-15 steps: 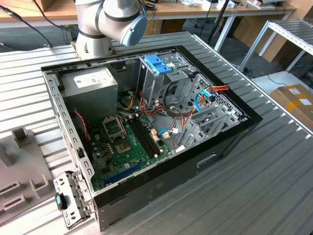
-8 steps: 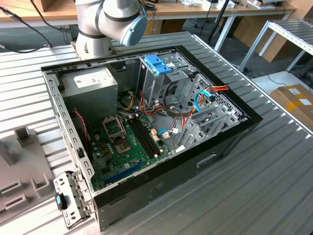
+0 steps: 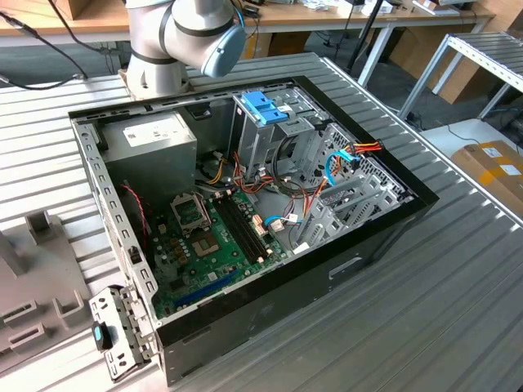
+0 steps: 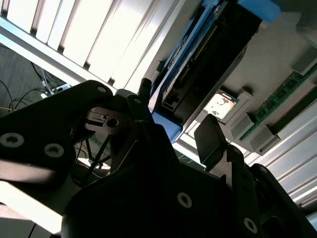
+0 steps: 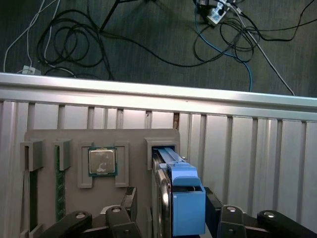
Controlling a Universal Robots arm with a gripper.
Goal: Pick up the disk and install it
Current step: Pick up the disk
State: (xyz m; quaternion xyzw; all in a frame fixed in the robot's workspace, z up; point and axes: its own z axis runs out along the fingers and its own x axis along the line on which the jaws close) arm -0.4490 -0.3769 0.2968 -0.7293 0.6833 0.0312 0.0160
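Observation:
The disk (image 5: 181,198) stands on edge in a slot of a grey fixture plate (image 5: 74,141), with its light-blue carrier frame facing the first wrist view. In the second wrist view the disk (image 4: 198,74) shows its dark underside and blue edge. My gripper (image 5: 171,201) straddles it, one black finger (image 5: 130,197) on one side and the other finger (image 5: 213,201) on the opposite side. In the second wrist view the gripper (image 4: 178,116) is open, and a bright gap separates one pad (image 4: 212,139) from the disk.
The open computer case (image 3: 372,237) lies on the ribbed metal table, with a tall grey drive cage topped by a blue bracket (image 3: 263,106). The fixture plate also holds a processor chip (image 5: 102,161) and memory sticks (image 5: 59,183). Beyond the table edge (image 5: 158,91), cables (image 5: 148,39) lie on the floor.

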